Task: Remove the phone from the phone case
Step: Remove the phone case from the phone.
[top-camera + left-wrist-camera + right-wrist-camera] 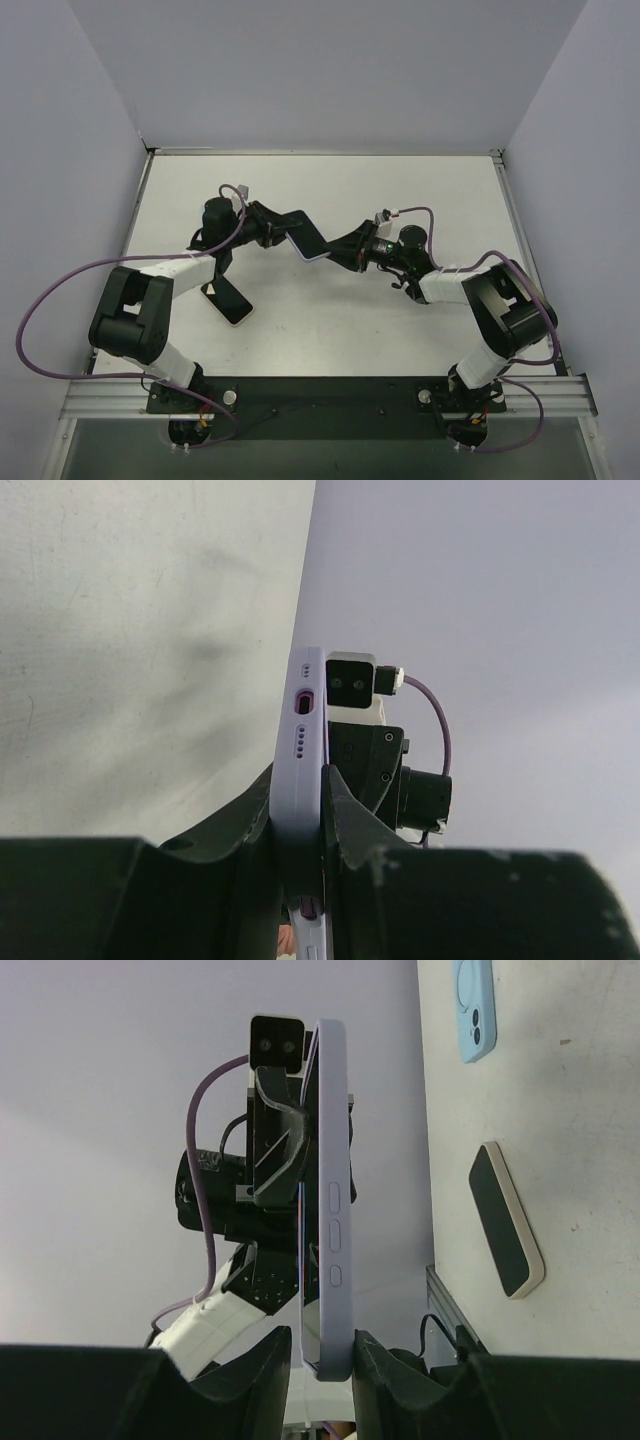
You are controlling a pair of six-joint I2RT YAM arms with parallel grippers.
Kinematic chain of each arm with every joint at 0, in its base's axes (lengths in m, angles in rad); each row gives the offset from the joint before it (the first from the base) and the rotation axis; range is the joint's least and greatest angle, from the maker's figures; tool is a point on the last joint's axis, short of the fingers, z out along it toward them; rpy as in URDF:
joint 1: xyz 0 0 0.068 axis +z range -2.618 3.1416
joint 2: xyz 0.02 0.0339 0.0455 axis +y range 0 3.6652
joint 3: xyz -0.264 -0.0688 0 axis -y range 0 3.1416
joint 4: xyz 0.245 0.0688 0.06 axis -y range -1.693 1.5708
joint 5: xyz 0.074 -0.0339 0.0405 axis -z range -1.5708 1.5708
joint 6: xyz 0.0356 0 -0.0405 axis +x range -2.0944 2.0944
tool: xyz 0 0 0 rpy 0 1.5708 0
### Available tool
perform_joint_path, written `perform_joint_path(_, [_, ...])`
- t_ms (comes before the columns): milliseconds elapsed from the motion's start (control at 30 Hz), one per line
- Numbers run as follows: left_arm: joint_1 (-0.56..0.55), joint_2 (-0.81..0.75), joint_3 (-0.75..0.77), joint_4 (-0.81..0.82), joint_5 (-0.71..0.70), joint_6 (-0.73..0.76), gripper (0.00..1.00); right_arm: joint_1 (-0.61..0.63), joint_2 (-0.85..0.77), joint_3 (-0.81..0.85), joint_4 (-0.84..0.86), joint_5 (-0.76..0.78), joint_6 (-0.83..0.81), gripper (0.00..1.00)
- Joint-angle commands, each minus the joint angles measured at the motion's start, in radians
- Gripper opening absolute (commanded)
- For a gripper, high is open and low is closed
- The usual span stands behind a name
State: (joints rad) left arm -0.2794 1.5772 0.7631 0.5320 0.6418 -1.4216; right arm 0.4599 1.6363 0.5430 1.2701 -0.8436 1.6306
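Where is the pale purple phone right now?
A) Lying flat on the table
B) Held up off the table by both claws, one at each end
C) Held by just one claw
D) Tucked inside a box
B: the lilac-cased phone sits above the table, with the left gripper on one end and the right gripper on the other. Each wrist view shows fingers closed on it.

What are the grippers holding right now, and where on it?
Both hold the lavender-cased phone in the air: the left gripper and the right gripper each pinch its front and back faces, from opposite sides.
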Motion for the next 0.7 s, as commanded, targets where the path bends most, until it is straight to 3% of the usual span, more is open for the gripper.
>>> perform_joint_path(0, [0.006, -0.022, 0.044, -0.009, -0.025, 0.007, 0.00, 0.006, -0.069, 0.008, 0.106, 0.005, -0.083, 0.25])
perform_joint_path(300, [0.005, -0.028, 0.005, 0.084, -0.027, -0.043, 0.00, 0.005, -0.018, 0.041, 0.179, 0.024, -0.005, 0.14])
perform_joint_path(433, [0.006, -0.022, -0.025, 0.203, -0.013, -0.095, 0.00, 0.003, -0.001, 0.064, 0.186, 0.037, 0.018, 0.00])
perform_joint_path(500, [0.008, -0.023, -0.028, 0.220, -0.008, -0.099, 0.00, 0.002, -0.001, 0.072, 0.184, 0.043, 0.026, 0.00])
perform_joint_path(667, [0.005, -0.017, -0.028, 0.512, -0.001, -0.221, 0.00, -0.016, 0.002, 0.122, 0.262, 0.075, 0.151, 0.00])
